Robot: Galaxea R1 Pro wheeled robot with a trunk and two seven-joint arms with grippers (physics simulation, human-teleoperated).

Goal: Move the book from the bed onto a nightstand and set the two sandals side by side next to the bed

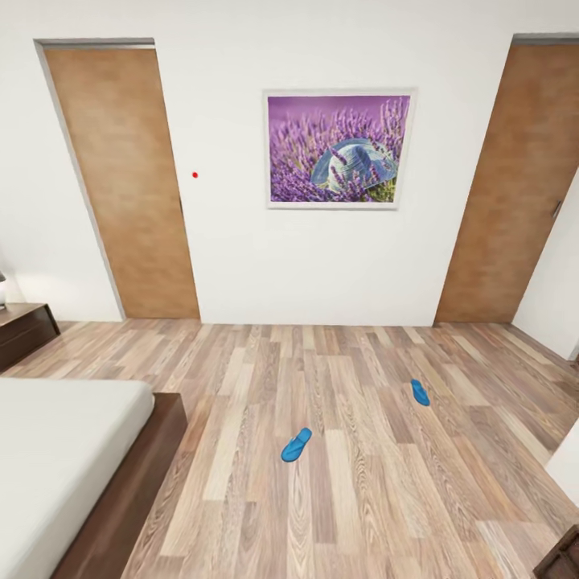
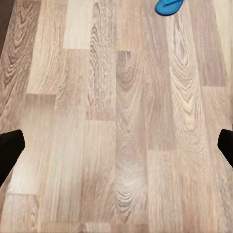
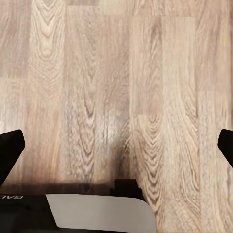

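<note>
A dark brown wooden nightstand [image 1: 24,330] sits at far left, then the pale grey bed [image 1: 56,458] in its low brown frame. Two bright blue flip-flop sandals lie well apart on the wood-plank floor [image 1: 362,498] (one [image 1: 296,445] nearer the bed, one [image 1: 420,392] further right). Left gripper [image 2: 116,148] and right gripper [image 3: 116,150] both hang spread wide, empty.

- Two black fingertips of the left end effector [image 2: 116,148] are seen, blunt and matte, one at each side edge of the left wrist view.
- The right end effector [image 3: 116,148] is shown with matching black tips.
- A black body part with grey lettering and a pale grey panel is seen in the right wrist view.
</note>
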